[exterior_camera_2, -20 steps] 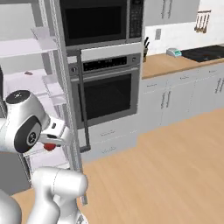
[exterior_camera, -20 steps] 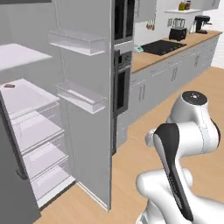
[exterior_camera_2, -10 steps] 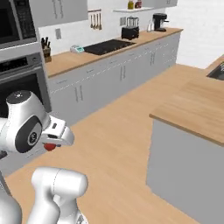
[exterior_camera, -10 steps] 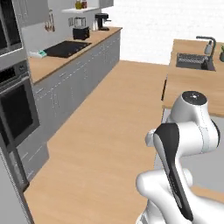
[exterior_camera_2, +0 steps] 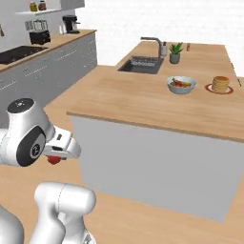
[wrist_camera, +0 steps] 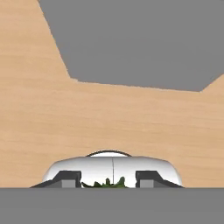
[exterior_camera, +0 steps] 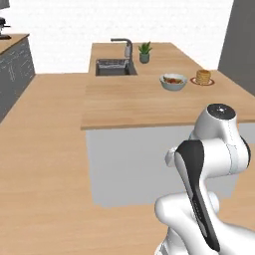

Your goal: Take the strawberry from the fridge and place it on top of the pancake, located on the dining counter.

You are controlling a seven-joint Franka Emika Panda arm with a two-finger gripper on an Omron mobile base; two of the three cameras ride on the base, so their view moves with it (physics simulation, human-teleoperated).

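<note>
While the arm is tucked close to its body for carrying, gripper (exterior_camera_2: 53, 160) pinches strawberry (exterior_camera_2: 54, 160), held low beside the base, well short of dining counter (exterior_camera_2: 143, 102). Pancake (exterior_camera_2: 220, 84) sits on plate nr the far right edge, bowl (exterior_camera_2: 181, 85) just beside it; sink (exterior_camera_2: 139, 64) and plant (exterior_camera_2: 175, 52) further back. Near counter half bare; open floor in front, so room to approach, prob. along the right side.

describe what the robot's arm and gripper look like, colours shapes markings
The arm is glossy white, built of rounded, bulbous segments, with a long black panel along one link and dark round joint caps, one bearing a small pale mark in the right base view. The gripper is a boxy white block with dark slots on its side; its small dark finger tips show in the hand view.
</note>
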